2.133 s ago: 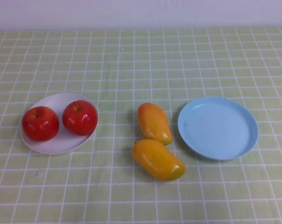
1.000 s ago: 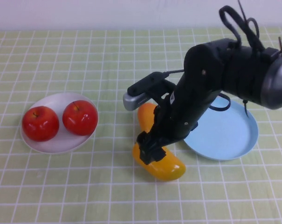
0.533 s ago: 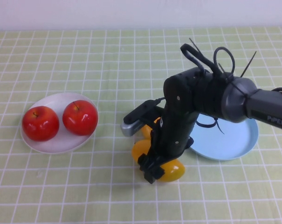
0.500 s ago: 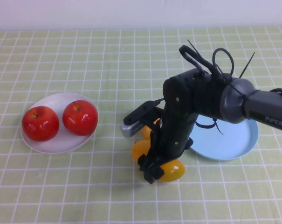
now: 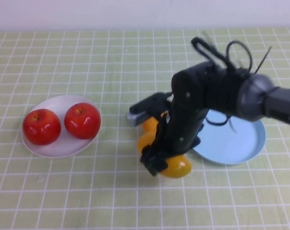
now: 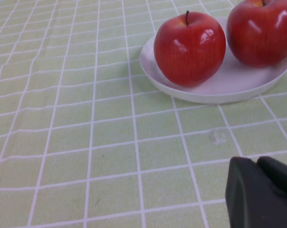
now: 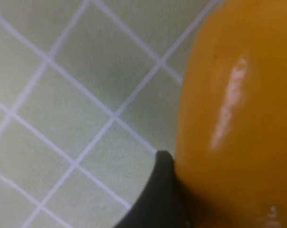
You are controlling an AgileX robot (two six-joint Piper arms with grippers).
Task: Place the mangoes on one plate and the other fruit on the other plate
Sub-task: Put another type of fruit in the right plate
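Near mango [image 5: 176, 166] lifted slightly, clamped in right tool [image 5: 156, 163]; left tool [image 6: 262, 192] parked.

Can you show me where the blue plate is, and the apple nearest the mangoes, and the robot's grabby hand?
blue plate [image 5: 240, 143], high view, bare inner floor.
apple nearest the mangoes [image 5: 82, 120], high view, middle of its red skin.
right end effector [image 5: 156, 162], high view, at the front mango, between fingertips.

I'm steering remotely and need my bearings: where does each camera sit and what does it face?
High view: raised on the robot's side, angled down at the table; right gripper at the near mango.
Left wrist: low, facing apples on the white plate; left gripper shut.
Right wrist: tight on that mango.
High and left-wrist views share the apples.
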